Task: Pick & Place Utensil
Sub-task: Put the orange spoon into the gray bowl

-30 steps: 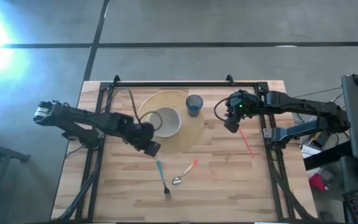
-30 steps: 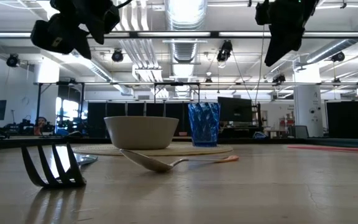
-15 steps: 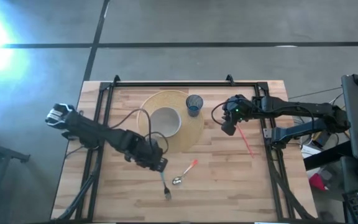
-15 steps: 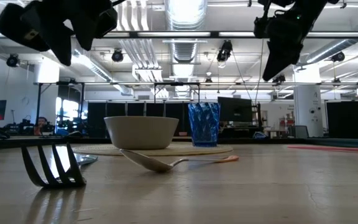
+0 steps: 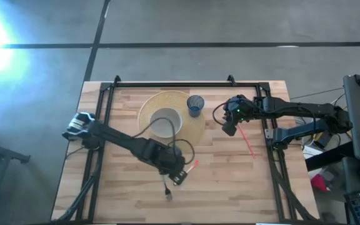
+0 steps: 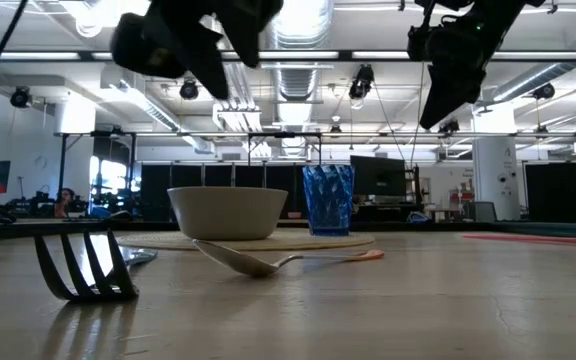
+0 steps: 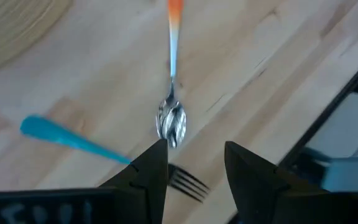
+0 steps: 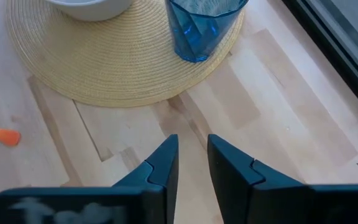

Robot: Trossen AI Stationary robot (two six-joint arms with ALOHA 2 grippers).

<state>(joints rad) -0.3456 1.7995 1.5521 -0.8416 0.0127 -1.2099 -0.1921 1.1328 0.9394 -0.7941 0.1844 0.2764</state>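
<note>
A metal spoon with an orange handle tip [image 5: 189,170] lies flat on the wooden table, near the placemat; in the left wrist view its bowl [image 7: 171,122] sits just ahead of my fingers. A fork with a teal handle [image 7: 67,139] lies beside it, tines [image 5: 168,195] toward the near edge. My left gripper [image 5: 179,177] hovers open, high above the spoon and fork [image 6: 83,265]. My right gripper [image 5: 229,130] hangs over bare wood right of the placemat, its fingers a narrow gap apart [image 8: 192,155].
A round woven placemat [image 5: 195,131] carries a white bowl [image 5: 166,122] and a blue cup [image 5: 195,105]. A thin red stick [image 5: 247,142] lies near the table's right edge. Black frame rails [image 5: 99,156] run along both sides. Bare wood lies toward the near edge.
My left gripper has swung from beside the bowl toward the near edge and to the right, and now hangs over the spoon and fork. Spoon, fork, bowl and cup have stayed where they were.
</note>
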